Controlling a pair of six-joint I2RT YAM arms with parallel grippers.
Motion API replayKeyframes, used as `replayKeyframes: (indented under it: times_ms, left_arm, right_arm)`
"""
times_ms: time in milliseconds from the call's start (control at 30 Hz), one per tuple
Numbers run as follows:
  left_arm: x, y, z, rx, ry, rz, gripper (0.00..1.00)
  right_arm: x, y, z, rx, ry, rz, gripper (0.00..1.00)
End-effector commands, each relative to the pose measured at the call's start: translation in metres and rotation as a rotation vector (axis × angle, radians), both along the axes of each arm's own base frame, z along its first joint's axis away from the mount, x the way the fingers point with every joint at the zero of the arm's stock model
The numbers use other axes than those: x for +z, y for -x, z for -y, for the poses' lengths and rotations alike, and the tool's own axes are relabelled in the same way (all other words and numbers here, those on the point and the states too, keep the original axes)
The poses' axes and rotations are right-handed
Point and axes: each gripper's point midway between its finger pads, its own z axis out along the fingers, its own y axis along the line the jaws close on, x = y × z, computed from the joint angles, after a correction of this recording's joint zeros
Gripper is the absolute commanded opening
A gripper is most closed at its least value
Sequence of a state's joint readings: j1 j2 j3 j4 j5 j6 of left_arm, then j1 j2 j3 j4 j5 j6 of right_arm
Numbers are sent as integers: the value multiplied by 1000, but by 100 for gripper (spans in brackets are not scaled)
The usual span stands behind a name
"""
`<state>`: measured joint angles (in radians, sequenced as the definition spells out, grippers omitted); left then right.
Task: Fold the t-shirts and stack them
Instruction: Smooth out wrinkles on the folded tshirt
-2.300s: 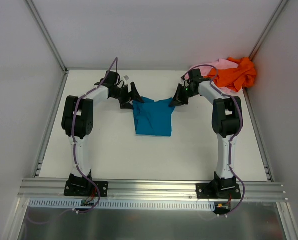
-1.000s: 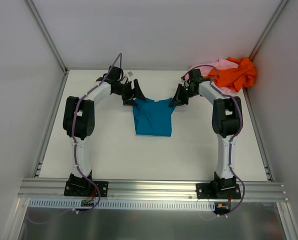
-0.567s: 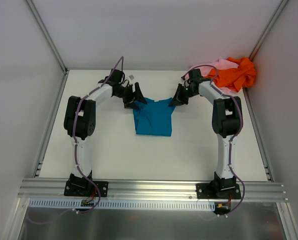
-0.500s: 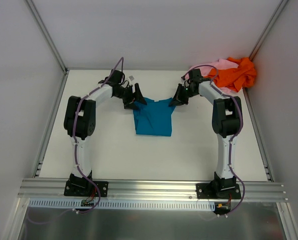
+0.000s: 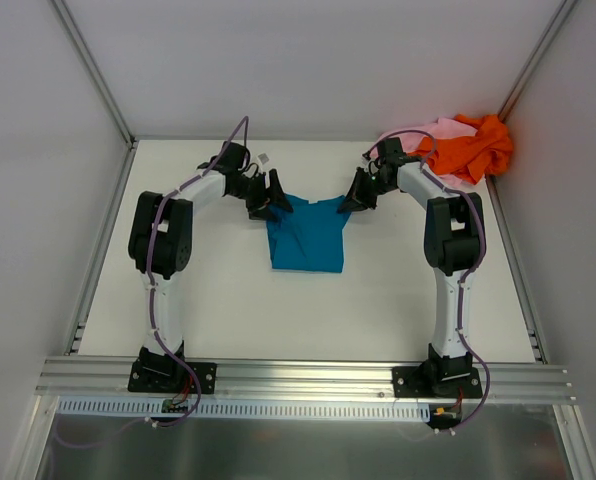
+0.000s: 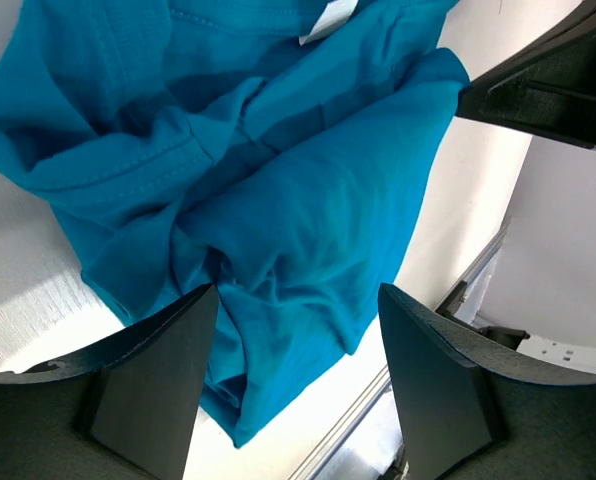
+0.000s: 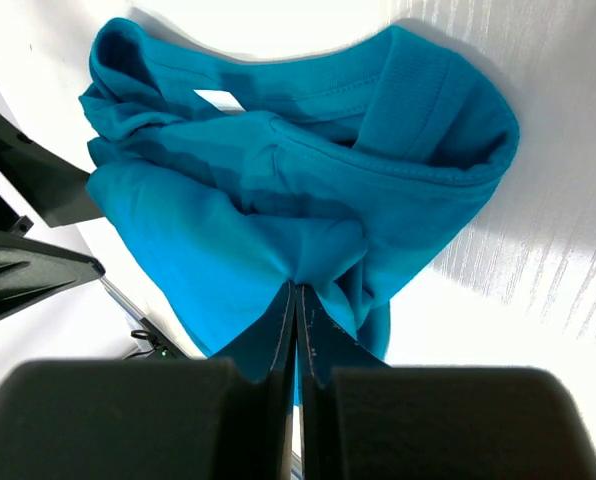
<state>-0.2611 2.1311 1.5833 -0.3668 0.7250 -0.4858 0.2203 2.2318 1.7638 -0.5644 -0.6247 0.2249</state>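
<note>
Both jaws at the teal shirt's (image 5: pixel 308 232) collar end: one clamped, one wide.
Right jaws pinch a fold at its far right corner. Left jaws stand wide astride its far left corner, likely to match that grip. It lies part-folded mid-worktop (image 5: pixel 228 300); orange shirt (image 5: pixel 473 145) and pink shirt (image 5: pixel 440 128) wait heaped in the worktop's far right corner.

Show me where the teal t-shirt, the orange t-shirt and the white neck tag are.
teal t-shirt (image 5: pixel 308 240), top external view, middle of its flat body.
orange t-shirt (image 5: pixel 475 146), top external view, middle of the crumpled heap.
white neck tag (image 7: pixel 216 100), right wrist view, centre of the tag.
</note>
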Motion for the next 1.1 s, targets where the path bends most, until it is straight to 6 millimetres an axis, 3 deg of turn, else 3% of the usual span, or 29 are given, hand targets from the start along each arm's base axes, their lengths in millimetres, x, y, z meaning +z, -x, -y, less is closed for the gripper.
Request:
replayKeyframes:
  times_ms: [0,167,200,233,333,400,633,1067]
  left_arm:
    - [-3,-6,3,-7,8,23,66]
    - [-6,-10,5,1,13,25,54]
    - [-7,-10,4,0,14,25,48]
    - [-7,-11,5,1,17,26,37]
    - [-8,-13,5,3,15,29,18]
    - [-10,-14,5,4,13,34,12]
    - [-5,-16,5,-3,9,59,8]
    - [52,-43,-15,42,5,172,9]
  right_arm:
    - [28,-8,1,-10,-11,69,0]
    - [27,-8,1,-10,-8,65,0]
    - [28,-8,2,-12,-10,65,0]
    - [28,-8,2,-13,-9,66,0]
    - [28,-8,1,-9,-8,65,0]
    - [28,-7,1,-9,-7,63,0]
    - [28,-5,3,-9,-4,61,0]
    - [54,-25,3,-33,2,165,0]
